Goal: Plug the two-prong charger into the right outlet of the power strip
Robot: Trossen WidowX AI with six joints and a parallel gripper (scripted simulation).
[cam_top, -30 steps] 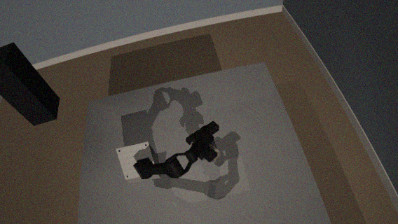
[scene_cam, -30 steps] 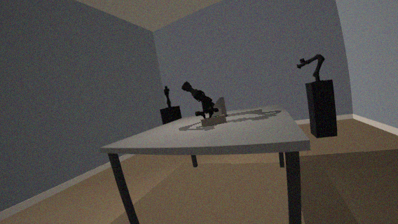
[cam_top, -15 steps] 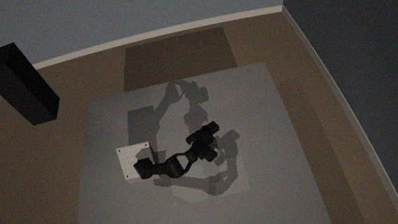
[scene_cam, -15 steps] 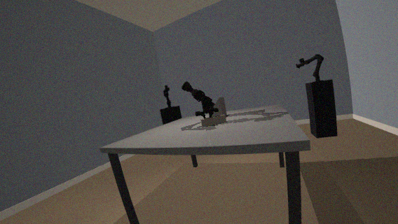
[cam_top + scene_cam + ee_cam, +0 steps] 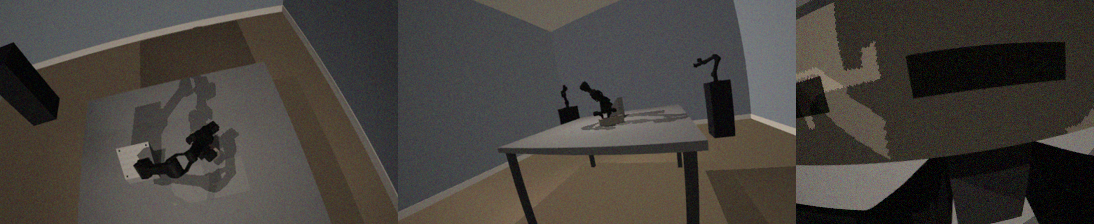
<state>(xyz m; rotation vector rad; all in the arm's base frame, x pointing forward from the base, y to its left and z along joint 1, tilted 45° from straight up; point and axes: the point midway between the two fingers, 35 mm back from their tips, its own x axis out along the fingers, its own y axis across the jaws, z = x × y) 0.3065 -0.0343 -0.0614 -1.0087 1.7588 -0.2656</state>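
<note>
My gripper (image 5: pixel 214 151) (image 5: pixel 605 113) is shut on the two-prong charger (image 5: pixel 989 199), a dark block that shows between the two dark fingers at the bottom of the wrist view. The prongs are hidden. The pale power strip (image 5: pixel 610 121) (image 5: pixel 196 192) lies on the grey table (image 5: pixel 280 147) (image 5: pixel 643 134) right under the gripper. In the wrist view its rounded outlet face (image 5: pixel 996 116) fills the frame, with one black slot (image 5: pixel 985 67) straight ahead of the charger. I cannot tell whether the prongs touch the outlet.
The arm stands on a white base plate (image 5: pixel 127 155) at the table's left. A black pedestal (image 5: pixel 24 87) (image 5: pixel 718 108) with another arm stands on the floor beside the table, and a second one (image 5: pixel 568 113) behind it. An upright pale piece (image 5: pixel 619 105) rises at the strip.
</note>
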